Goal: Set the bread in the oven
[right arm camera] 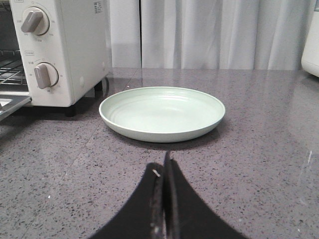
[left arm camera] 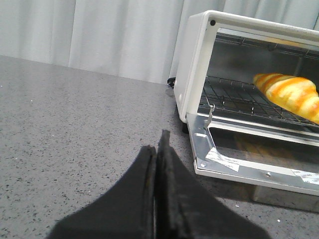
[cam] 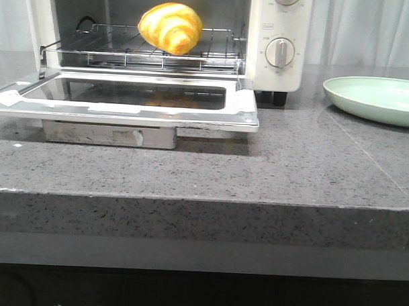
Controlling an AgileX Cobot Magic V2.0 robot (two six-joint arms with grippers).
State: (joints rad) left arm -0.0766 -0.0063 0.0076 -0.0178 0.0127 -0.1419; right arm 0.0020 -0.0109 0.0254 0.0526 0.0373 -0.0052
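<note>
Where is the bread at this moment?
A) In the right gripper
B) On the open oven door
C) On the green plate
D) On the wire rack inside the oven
D: the bread lies on the wire rack inside the oven, whose door is down; the plate holds nothing, and both grippers are shut with nothing between the fingers.

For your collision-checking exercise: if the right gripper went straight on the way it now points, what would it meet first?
Most likely the white curtain behind the counter, dead ahead of the shut right gripper; its nearly level path passes over the pale green plate, though height is uncertain.
</note>
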